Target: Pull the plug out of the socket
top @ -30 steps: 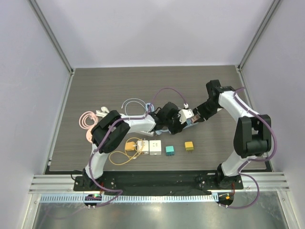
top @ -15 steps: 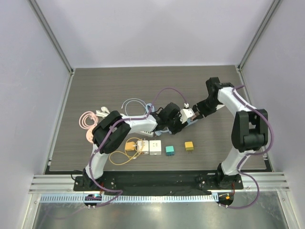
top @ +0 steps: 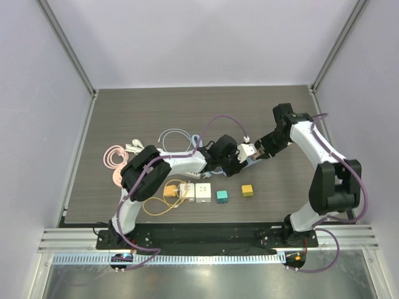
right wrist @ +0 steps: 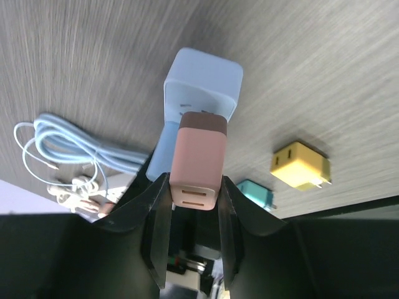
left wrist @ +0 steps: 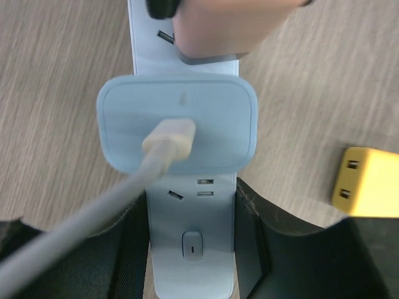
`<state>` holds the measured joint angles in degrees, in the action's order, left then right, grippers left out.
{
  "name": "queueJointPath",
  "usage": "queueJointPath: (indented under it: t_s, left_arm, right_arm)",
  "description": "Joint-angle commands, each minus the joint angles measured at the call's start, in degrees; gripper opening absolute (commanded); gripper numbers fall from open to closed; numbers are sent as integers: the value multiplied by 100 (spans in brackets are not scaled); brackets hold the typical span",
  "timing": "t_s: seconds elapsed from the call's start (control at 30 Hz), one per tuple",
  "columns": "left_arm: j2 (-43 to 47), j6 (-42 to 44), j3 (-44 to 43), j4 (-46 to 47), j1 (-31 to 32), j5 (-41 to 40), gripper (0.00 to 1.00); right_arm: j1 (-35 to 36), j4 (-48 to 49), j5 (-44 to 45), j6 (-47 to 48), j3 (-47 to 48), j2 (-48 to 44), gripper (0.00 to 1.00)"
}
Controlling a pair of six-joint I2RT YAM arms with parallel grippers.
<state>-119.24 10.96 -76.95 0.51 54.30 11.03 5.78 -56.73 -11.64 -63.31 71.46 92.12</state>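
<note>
The plug [right wrist: 198, 149] clamped in the right gripper [right wrist: 193, 190] should be drawn straight off the socket [left wrist: 192, 215] held by the left gripper [left wrist: 190, 249].

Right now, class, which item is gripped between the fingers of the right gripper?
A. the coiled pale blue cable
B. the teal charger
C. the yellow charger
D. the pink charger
D: the right wrist view shows the pink charger clamped in the right gripper, while the yellow charger and teal charger lie apart from it, ungripped.
</note>
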Motion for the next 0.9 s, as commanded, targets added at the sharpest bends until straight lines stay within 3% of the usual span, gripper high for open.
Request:
queueJointPath:
  t_s: [0.0,0.07,0.33,0.47,0.6,0.87]
  left_arm:
    - [-55,266,48,-667,274,1191,0]
    - [-64,231,40,-693,274,1314,0]
    - [-82,161,-13,-693,274,1332,0]
    - [-64,134,-40,-667,274,1244,0]
    - [-38,161,30,-667,274,1191,0]
    - [-12,135,48,-667,239,1191,0]
  right_arm:
    - [90,1383,178,12,-219,-861,1]
    - [90,1559,224,-120,-212,-749,1]
    - [72,1455,-215,-296,1570,868,1]
    - [55,1279,-576,-270,1942,1309,1]
    - [28,1208,-568,-130,1618,854,1]
    - [2,1234,-191,82,-140,-755,1]
